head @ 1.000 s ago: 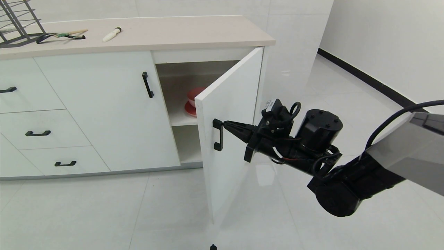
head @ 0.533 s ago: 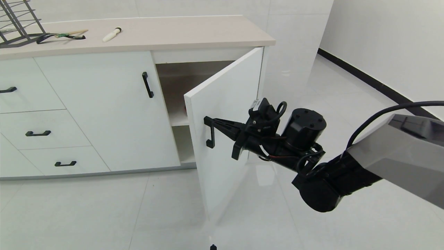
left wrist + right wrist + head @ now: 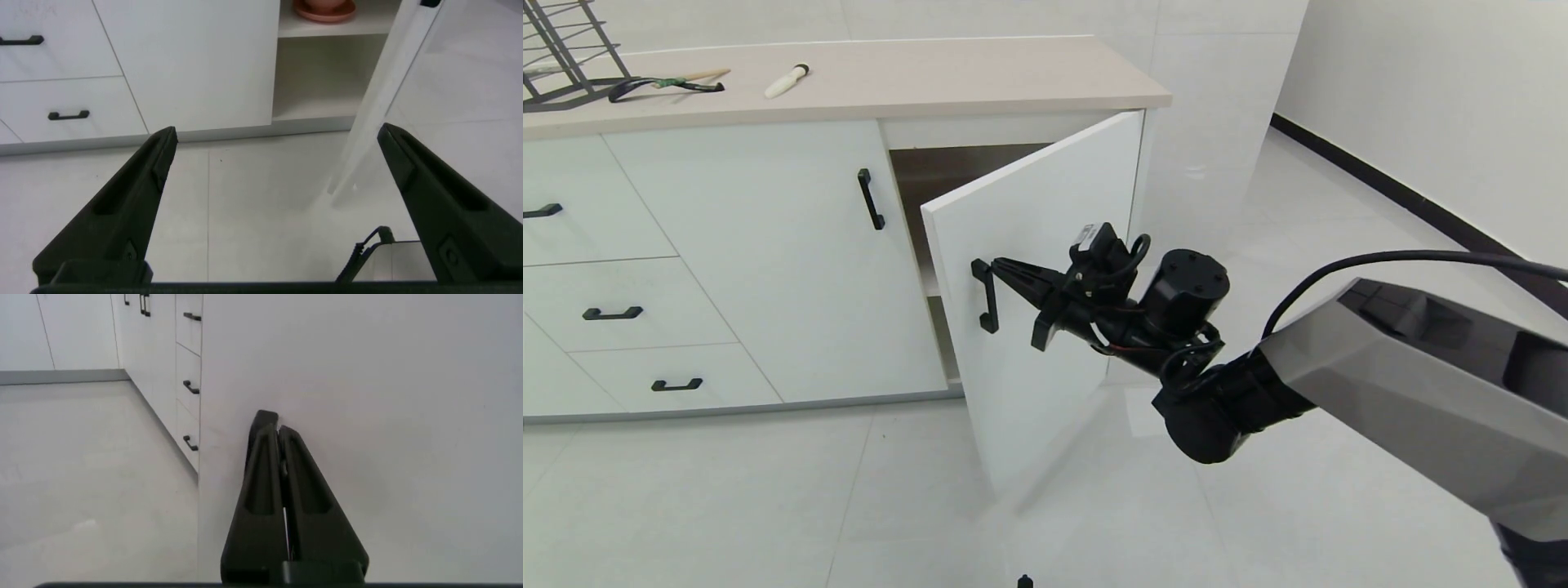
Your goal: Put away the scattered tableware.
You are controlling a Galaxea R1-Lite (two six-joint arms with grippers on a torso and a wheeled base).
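The white cabinet door stands partly open. My right gripper is shut, its tips pressed against the door's face by the top of the black door handle; nothing shows between the fingers. My left gripper hangs open over the floor, facing the cabinet, with nothing in it. Red dishes sit on the cabinet's upper shelf. On the countertop lie a white-handled utensil and a wooden-handled utensil with green and black parts.
A black wire rack stands at the counter's far left. Drawers with black handles and a closed door fill the cabinet front to the left. White tiled floor lies open in front.
The door has swung further toward closed, with my right gripper moving left along with it. The red dishes are now hidden behind the door in the head view.
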